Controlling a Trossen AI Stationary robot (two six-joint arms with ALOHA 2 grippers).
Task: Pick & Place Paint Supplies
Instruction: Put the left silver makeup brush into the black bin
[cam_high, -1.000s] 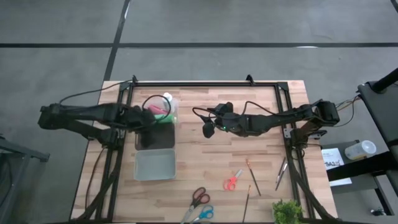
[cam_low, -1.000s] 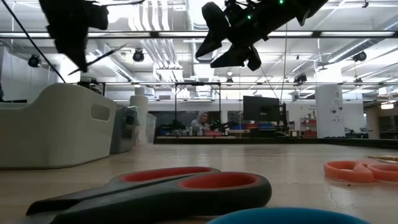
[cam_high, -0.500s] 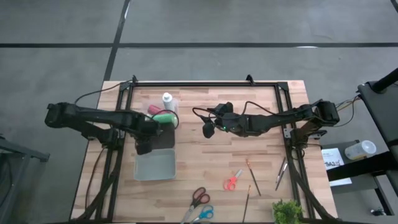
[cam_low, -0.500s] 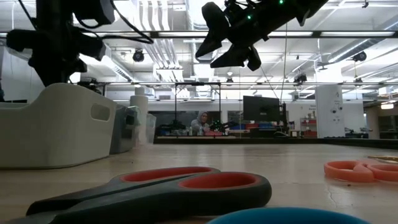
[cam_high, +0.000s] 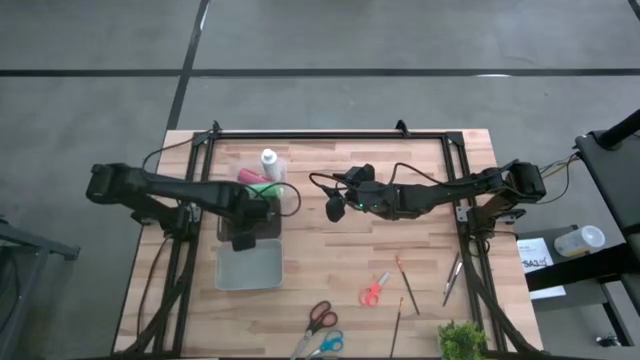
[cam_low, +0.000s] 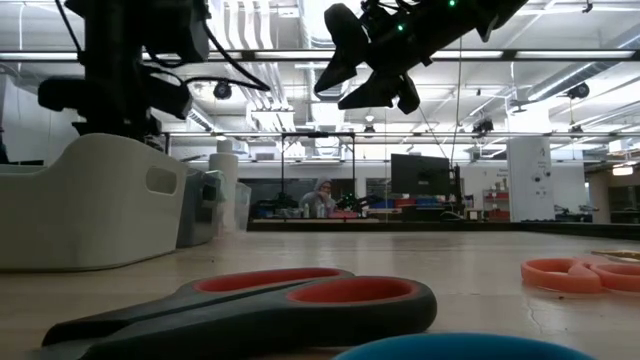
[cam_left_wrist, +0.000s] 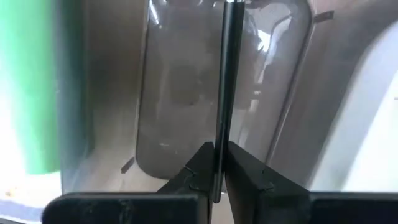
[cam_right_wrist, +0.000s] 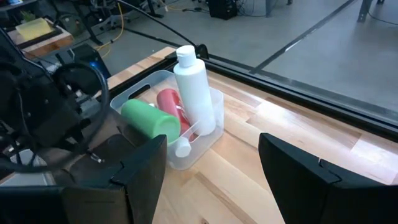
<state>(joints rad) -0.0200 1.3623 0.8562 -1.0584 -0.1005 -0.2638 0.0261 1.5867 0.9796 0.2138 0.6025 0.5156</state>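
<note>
So the thin brush (cam_left_wrist: 221, 93) is pinched roughly level between the left gripper (cam_left_wrist: 219, 168) fingers (cam_left_wrist: 249, 171), clenched tight on the handle, likely so it drops in flat. It hangs over the dark tray (cam_high: 270, 215) just beside the clear bin (cam_right_wrist: 217, 102), where the green (cam_right_wrist: 146, 118), red (cam_right_wrist: 169, 102) and white (cam_right_wrist: 194, 87) bottles sit. The right gripper (cam_high: 334, 209) waits near the bin, fingers spread and empty. A second ago the left gripper was higher over the tray; it's since come down.
</note>
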